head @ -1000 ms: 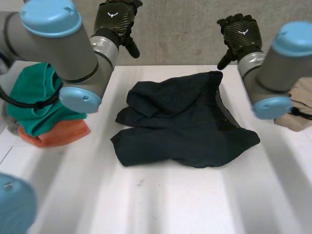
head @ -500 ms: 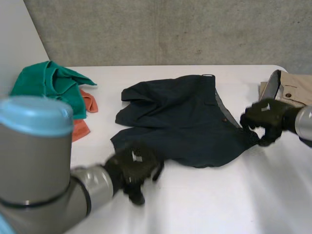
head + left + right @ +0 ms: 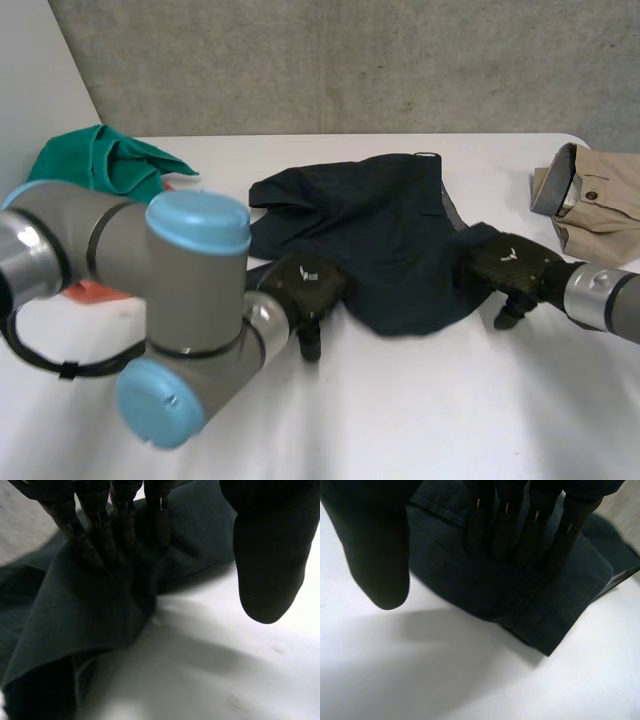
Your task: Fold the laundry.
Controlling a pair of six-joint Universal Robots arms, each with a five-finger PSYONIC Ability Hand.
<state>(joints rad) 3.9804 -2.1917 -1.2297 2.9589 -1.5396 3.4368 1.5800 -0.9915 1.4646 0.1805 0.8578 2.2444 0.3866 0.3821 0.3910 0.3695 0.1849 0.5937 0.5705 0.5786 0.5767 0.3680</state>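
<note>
Dark navy shorts (image 3: 390, 240) lie crumpled in the middle of the white table (image 3: 420, 420). My left hand (image 3: 303, 285) rests on their near left edge. In the left wrist view its straight fingers (image 3: 120, 525) press into the bunched shorts (image 3: 75, 620), while the thumb (image 3: 265, 555) hangs apart over bare table. My right hand (image 3: 510, 268) lies on the near right corner. There its straight fingers (image 3: 520, 525) sit flat on the hem of the shorts (image 3: 545, 610), and the thumb (image 3: 375, 550) stays clear of the cloth. Neither hand pinches the fabric.
A green cloth (image 3: 100, 165) lies heaped at the far left, partly behind my left arm (image 3: 190, 300). A folded beige garment (image 3: 595, 200) sits at the far right edge. A grey wall runs behind the table.
Both hands came down from the back of the table to the near edge of the shorts. The near left and right corners have been drawn inward, so the shorts look narrower.
</note>
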